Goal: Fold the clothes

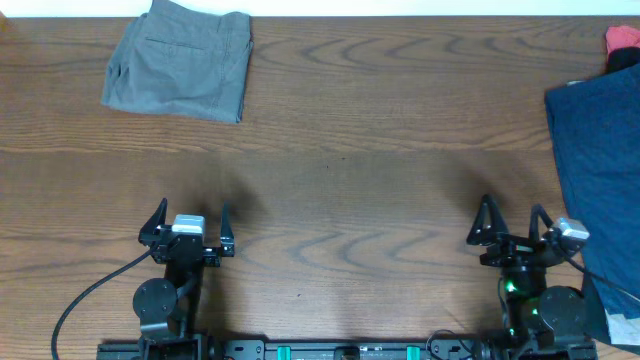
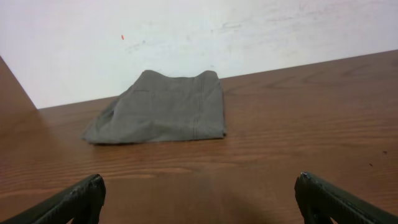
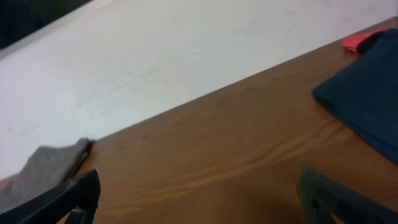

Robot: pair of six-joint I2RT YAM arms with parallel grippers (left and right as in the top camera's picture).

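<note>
A folded grey garment (image 1: 182, 62) lies at the far left of the wooden table; it also shows in the left wrist view (image 2: 163, 107) and at the left edge of the right wrist view (image 3: 43, 169). A dark blue garment (image 1: 598, 165) lies unfolded at the right edge and hangs over it; the right wrist view shows it (image 3: 367, 93). A red cloth (image 1: 622, 39) lies behind it, also in the right wrist view (image 3: 359, 41). My left gripper (image 1: 191, 213) is open and empty near the front left. My right gripper (image 1: 513, 212) is open and empty near the front right.
The wooden table (image 1: 350, 170) spans the view, with a white wall behind its far edge (image 2: 199, 31). Black cables run from both grippers.
</note>
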